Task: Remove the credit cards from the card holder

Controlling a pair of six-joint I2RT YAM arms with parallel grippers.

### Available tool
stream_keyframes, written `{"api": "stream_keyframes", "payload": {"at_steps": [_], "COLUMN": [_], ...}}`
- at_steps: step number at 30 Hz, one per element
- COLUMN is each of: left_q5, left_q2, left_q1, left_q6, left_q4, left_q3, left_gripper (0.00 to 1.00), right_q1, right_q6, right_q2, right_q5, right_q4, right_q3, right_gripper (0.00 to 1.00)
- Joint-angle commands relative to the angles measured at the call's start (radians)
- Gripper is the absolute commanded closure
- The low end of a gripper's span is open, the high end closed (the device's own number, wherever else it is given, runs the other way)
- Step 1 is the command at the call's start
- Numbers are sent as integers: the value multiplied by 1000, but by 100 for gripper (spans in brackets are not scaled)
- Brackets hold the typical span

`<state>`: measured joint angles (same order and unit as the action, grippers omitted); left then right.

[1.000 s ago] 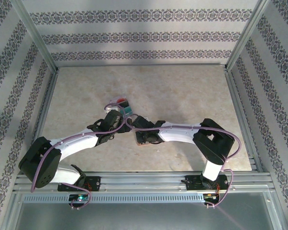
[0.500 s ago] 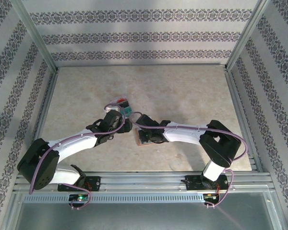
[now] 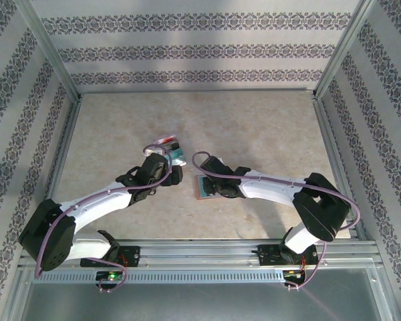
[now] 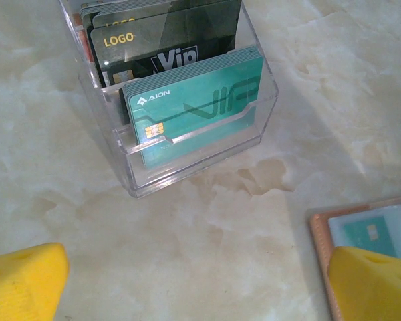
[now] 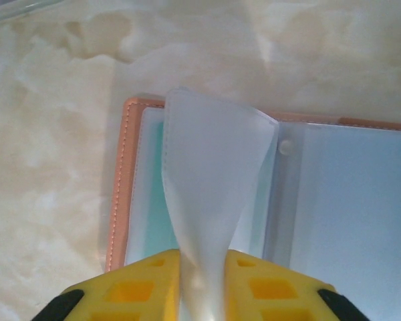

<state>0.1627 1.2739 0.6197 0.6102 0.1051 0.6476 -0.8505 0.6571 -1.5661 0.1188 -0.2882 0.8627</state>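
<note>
We see the card holder [image 5: 117, 200] lying open and flat on the table [image 3: 254, 127], between our two arms. It has a brown edge and pale blue pages, with a teal card [image 4: 369, 234] inside. Our right claw [image 5: 202, 287] pinches one clear page [image 5: 210, 174], which stands up bent. Our left claw [image 4: 197, 281] is wide open near a clear box [image 4: 187, 150].

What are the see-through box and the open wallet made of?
Box: hard clear plastic, likely acrylic; glossy, sharp edges, cards show through. Wallet cover: leather or imitation; matte tan-pink, stitched border. Its sleeve: thin soft frosted plastic; it curls limply.
</note>
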Motion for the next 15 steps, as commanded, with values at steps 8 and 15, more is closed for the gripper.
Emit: {"api": "stream_keyframes", "payload": {"at_steps": [8,15], "left_q5": [-18,-32], "left_q2": [-24,7], "left_q1": [7,62], "left_q6": [-41,-83], "left_q4": [38,18], "left_q3": [29,54], "left_gripper": [1,0], "right_q1": [39,90], "right_q6": [-1,-6], "right_q2": [67,125], "right_q5": [109,130], "right_q4": [-76,-76], "right_q3": [-61,-99], "right_gripper": [65,62]}}
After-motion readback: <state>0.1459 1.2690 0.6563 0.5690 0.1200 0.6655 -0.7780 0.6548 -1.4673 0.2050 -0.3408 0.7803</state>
